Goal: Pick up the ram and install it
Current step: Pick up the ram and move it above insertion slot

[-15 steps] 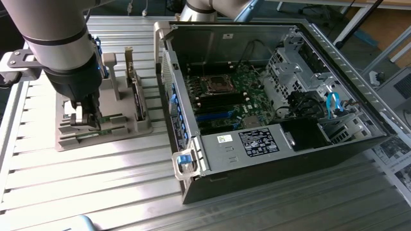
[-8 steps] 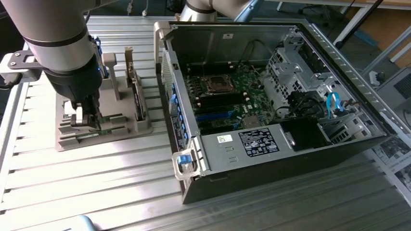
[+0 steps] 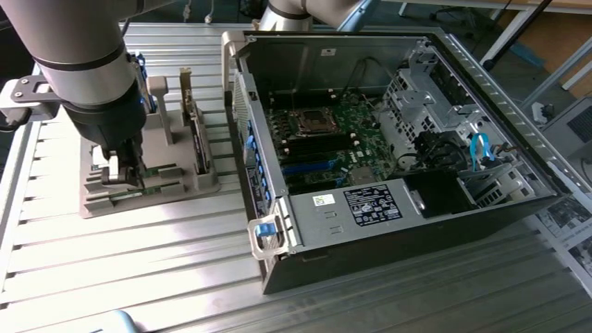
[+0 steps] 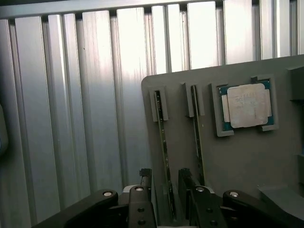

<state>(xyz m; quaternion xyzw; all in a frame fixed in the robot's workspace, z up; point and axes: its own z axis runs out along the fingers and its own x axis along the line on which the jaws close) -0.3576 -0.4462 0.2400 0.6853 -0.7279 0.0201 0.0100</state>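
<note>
Table (image 4: 61, 118) shiny ribbed metal; holder (image 4: 247, 161) matt grey, probably plastic; processor lid (image 4: 246, 105) dull silver metal; claw (image 4: 165, 178) matt black.

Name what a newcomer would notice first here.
The opened computer case, motherboard bare, on the exterior view's right. At its left the open gripper stands over a grey holder, fingers either side of one ram stick. A square silver processor sits in the same holder.
</note>
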